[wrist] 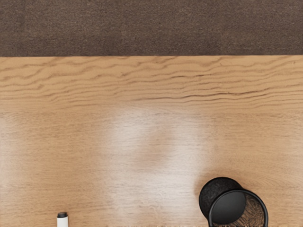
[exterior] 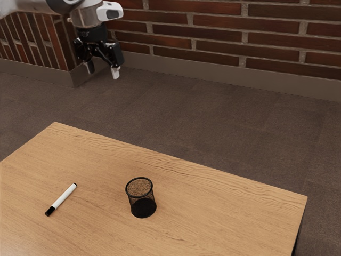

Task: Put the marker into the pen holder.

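- Step in hand, as judged: approach, ahead of the pick. Gripper (exterior: 103, 71) raised above table height, fingers spread, grasping nothing.
- Next move calls for: lowering over the white marker (exterior: 64, 198), fingers straddling its barrel.
- Marker: lying flat on wooden table (exterior: 213, 213), well apart from upright black mesh pen holder (exterior: 143, 207).
- Long axis: diagonal; longer black end toward the exterior view's lower left.

White and grey arm (exterior: 85, 17); black 2-fingered claw (exterior: 103, 70).
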Controlling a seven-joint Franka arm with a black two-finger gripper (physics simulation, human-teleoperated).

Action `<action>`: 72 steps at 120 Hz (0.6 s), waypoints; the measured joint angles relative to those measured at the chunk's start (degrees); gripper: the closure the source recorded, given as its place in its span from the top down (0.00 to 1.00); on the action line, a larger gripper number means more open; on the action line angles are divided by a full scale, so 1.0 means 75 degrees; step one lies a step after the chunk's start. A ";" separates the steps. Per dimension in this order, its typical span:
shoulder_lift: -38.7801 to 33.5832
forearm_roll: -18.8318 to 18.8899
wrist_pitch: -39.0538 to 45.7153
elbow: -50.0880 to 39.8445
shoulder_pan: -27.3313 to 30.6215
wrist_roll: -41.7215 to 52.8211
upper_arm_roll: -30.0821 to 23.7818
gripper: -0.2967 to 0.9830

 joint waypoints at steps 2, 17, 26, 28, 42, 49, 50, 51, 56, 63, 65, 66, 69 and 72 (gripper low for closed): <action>0.0011 0.0000 -0.0015 0.0016 -0.0004 0.0008 0.0006 0.77; 0.0034 0.0008 -0.0094 0.0054 -0.0019 0.0056 0.0014 0.77; 0.0036 -0.0002 -0.0127 0.0059 -0.0005 0.0071 0.0014 0.77; 0.0037 0.0001 -0.0135 0.0059 -0.0007 0.0071 0.0013 0.77; 0.0072 0.0745 -0.0181 0.0593 -0.0524 0.0078 0.0022 0.77; 0.0412 0.0914 -0.0222 0.0648 -0.0058 0.0082 0.0046 0.77; 0.0490 0.0926 -0.0240 0.0648 0.0050 0.0082 0.0051 0.77; 0.0594 0.0937 -0.0262 0.0655 0.0160 0.0082 0.0055 0.77; 0.1102 0.0985 -0.0362 0.0677 0.0612 0.0083 0.0075 0.77; 0.1820 0.1027 -0.0430 0.0668 0.1056 0.0088 0.0075 0.77; 0.1966 0.1033 -0.0436 0.0657 0.1132 0.0091 0.0072 0.77; 0.2030 0.1033 -0.0438 0.0652 0.1168 0.0093 0.0070 0.77; 0.2197 0.1001 -0.0437 0.0621 0.1292 0.0105 0.0063 0.77; 0.2307 0.0944 -0.0402 0.0511 0.1435 0.0124 0.0053 0.77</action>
